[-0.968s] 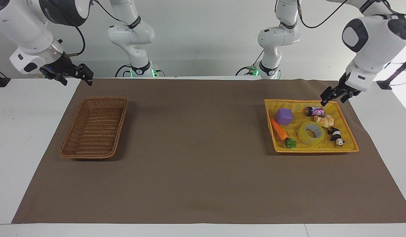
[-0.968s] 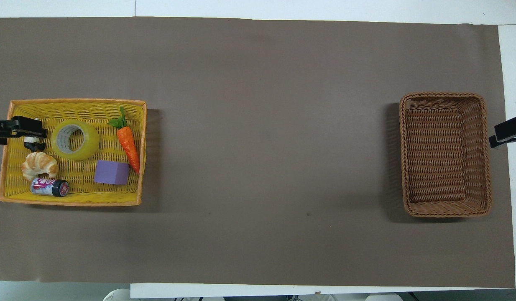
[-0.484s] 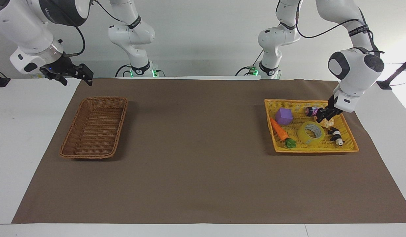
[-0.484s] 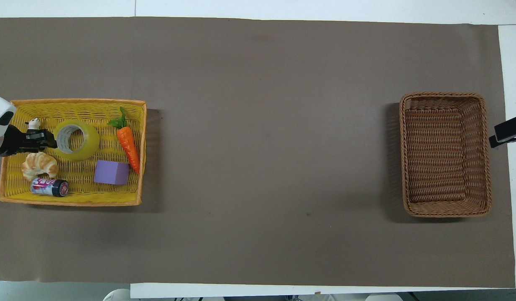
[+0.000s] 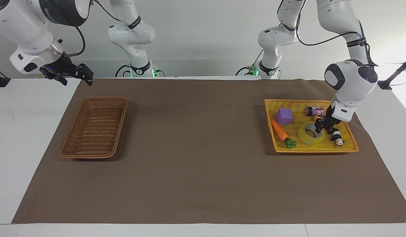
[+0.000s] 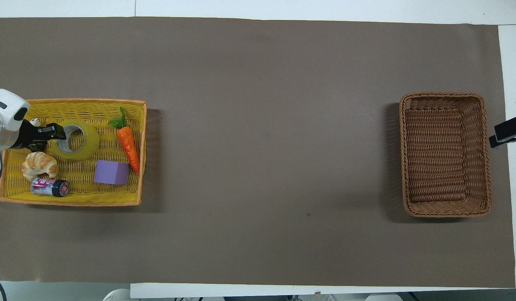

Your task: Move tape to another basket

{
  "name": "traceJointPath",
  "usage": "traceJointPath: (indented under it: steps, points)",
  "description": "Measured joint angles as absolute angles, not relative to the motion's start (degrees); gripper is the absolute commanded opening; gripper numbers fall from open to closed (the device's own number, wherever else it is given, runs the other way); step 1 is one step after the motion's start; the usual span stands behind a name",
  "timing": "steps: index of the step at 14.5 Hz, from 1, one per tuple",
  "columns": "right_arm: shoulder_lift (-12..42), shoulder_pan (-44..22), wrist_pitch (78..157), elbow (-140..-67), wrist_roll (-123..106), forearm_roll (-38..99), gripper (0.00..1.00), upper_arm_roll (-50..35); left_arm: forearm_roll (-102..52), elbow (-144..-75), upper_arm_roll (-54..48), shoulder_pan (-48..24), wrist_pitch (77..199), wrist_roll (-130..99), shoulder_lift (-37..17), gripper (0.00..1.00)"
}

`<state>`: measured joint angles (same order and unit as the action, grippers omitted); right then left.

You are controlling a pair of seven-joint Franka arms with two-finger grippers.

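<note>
Left pincer point(image 5: 322, 129) at tape's point(image 5: 309, 134) rim, in yellow tray point(image 5: 351, 138)

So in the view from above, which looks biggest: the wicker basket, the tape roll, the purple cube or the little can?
Largest to smallest in the overhead view:
1. Wicker basket
2. Tape roll
3. Purple cube
4. Can
Tape and cube look fairly close.

The tape point(image 5: 309, 134) lies in the tray point(image 5: 349, 149), the basket point(image 5: 94, 126) well apart toward the right arm's end.
</note>
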<state>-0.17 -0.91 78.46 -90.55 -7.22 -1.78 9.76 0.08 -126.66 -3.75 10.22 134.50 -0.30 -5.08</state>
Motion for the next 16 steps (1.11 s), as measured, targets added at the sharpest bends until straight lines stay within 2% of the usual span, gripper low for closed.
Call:
traceJointPath:
  steps: [7, 9, 10, 11, 12, 16]
  points:
    - [-0.2, -0.9, 78.5, -90.6, -7.2, -1.8, 1.00, 9.8, 0.1, -126.7, -3.9, 10.2, 136.3, 2.7, -7.9, 0.55]
    - [-0.2, -0.9, 78.5, -90.6, -7.2, -1.8, 1.00, 9.8, 0.1, -126.7, -4.0, 10.2, 136.7, 3.0, -9.0, 0.51]
    - [-0.2, -0.9, 78.5, -90.6, -7.2, -1.8, 1.00, 9.8, 0.1, -126.7, -4.0, 10.2, 137.1, 3.7, -9.5, 0.39]
    - [-0.2, -0.9, 78.5, -90.6, -7.2, -1.8, 1.00, 9.8, 0.1, -126.7, -4.0, 10.2, 137.5, 4.6, -9.9, 0.16]
    - [-0.2, -0.9, 78.5, -90.6, -7.2, -1.8, 1.00, 9.8, 0.1, -126.6, -4.0, 10.2, 137.7, 5.3, -10.1, 0.00]
    - [-0.2, -0.9, 78.5, -90.6, -7.2, -1.8, 1.00, 9.8, 0.0, -125.7, -3.9, 10.2, 137.3, 6.4, -10.1, 0.00]
